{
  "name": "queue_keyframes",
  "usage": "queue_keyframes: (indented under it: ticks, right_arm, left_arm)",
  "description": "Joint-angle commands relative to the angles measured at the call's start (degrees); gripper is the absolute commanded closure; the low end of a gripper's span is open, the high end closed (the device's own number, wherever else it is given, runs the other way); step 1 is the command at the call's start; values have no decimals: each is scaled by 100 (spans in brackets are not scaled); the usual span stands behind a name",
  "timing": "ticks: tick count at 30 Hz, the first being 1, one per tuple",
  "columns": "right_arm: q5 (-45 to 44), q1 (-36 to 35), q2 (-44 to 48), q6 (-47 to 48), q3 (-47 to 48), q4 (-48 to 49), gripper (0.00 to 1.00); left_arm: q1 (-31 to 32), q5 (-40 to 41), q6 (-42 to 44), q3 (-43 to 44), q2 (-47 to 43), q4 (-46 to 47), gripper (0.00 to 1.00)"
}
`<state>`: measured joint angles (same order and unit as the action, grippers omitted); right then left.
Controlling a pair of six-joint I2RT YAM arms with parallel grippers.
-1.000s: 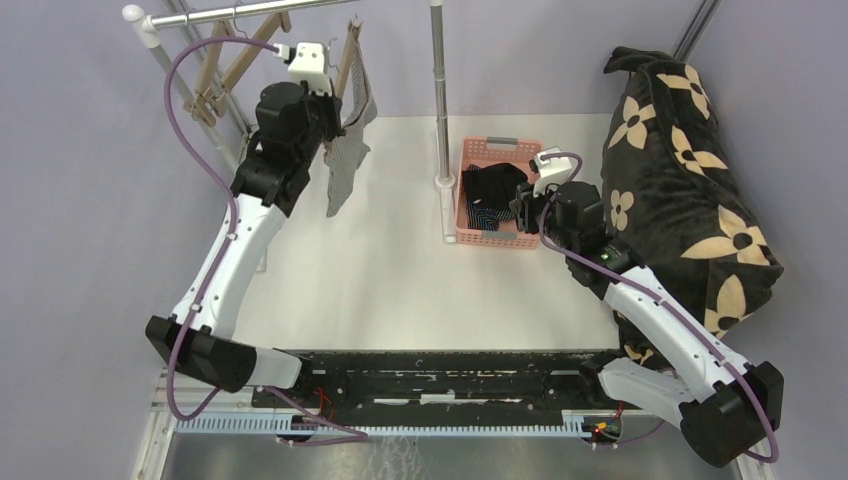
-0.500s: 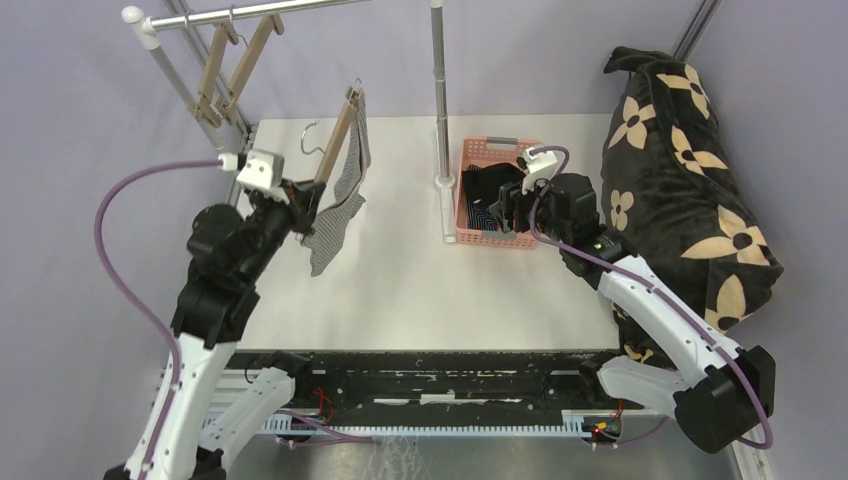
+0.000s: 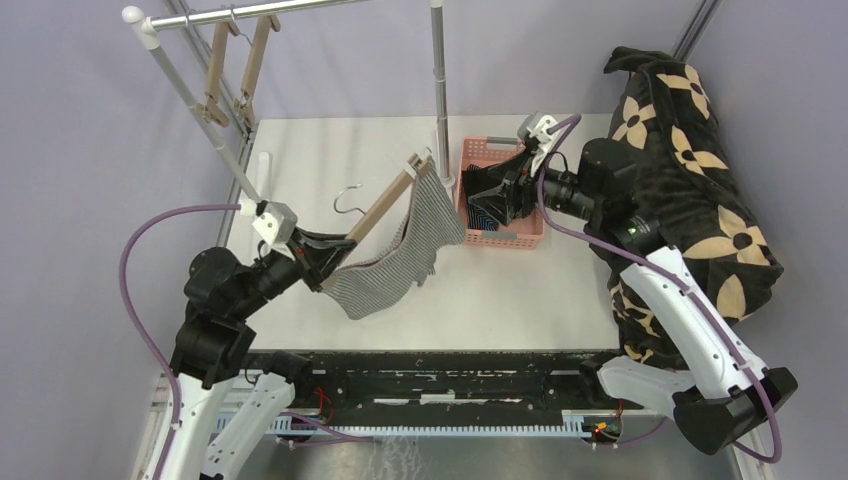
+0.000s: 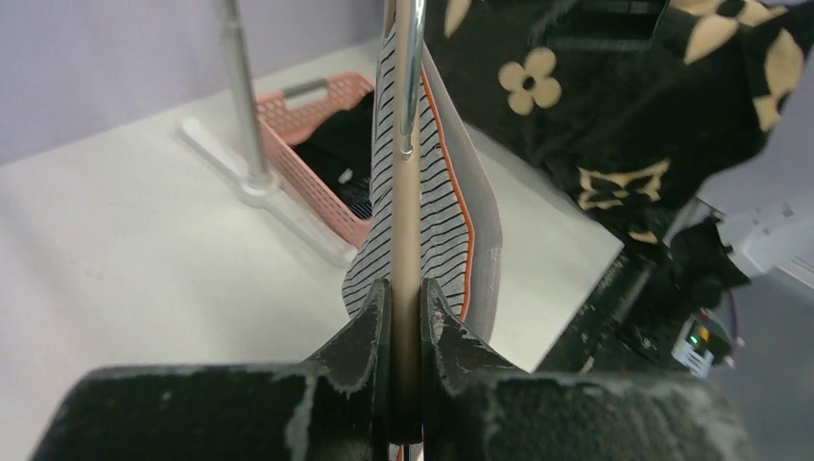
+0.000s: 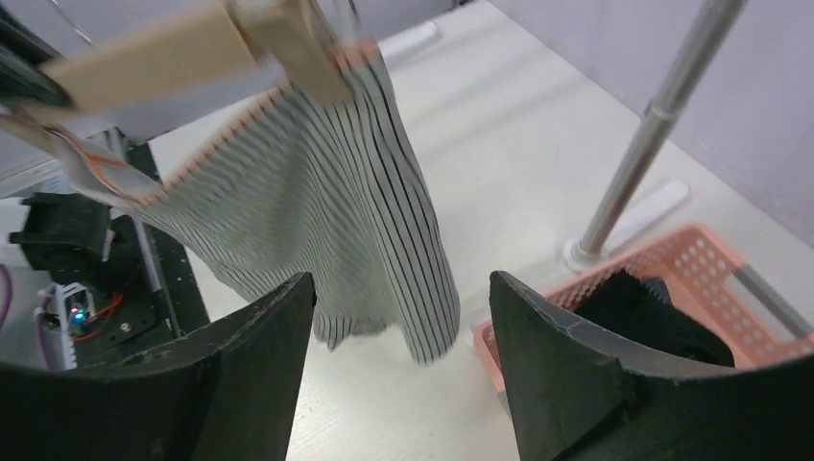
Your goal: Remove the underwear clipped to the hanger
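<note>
I see the hanger (image 3: pixel 385 200) now off the rail (image 3: pixel 250 12). Left hand (image 4: pixel 405 298) pinches it; right hand (image 5: pixel 403 288) gapes at the striped briefs (image 5: pixel 326 202). Clip (image 5: pixel 293 38) strength unclear; tugging may wrench the hanger free.

The basket (image 3: pixel 500 238) sits on the counter (image 3: pixel 330 150), right of the hanger (image 3: pixel 385 205) with underwear (image 3: pixel 390 275); the cushion (image 3: pixel 690 150) lies farther right.

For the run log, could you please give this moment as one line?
left jaws: shut on wooden clip hanger | grey-and-white striped cloth briefs: clipped on | right jaws: open, facing briefs
</note>
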<state>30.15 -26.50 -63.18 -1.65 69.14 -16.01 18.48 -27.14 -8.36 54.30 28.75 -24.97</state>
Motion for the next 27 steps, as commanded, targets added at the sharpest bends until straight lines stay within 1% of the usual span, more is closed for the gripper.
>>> queue_keyframes:
  ticks: [1,3,7,11,16,23,27]
  right_arm:
    - [1381,99,101,267,800,-285,25]
    - [1613,117,161,207,843,-219,24]
    - [2172,137,187,-23,798,131,23]
    - [2765,146,-4,-297,854,339,23]
    - [3582,142,-207,-688,837,803,23]
    - [3816,148,-339,-894,843,980,24]
    - [3836,140,-364,-1068,807,1200,25]
  left_arm:
    - [8,-1170,-363,-326,-121,635,97]
    - [6,-1325,-334,-390,-126,680,97]
    - [2,-1974,-465,-472,-90,926,97]
    - [6,-2008,-466,-428,-133,1043,97]
    - [9,-2451,-769,-493,60,1552,97]
    - [6,-2581,-1054,-632,247,2030,97]
    - [-1,-2574,-1121,-697,350,2140,97]
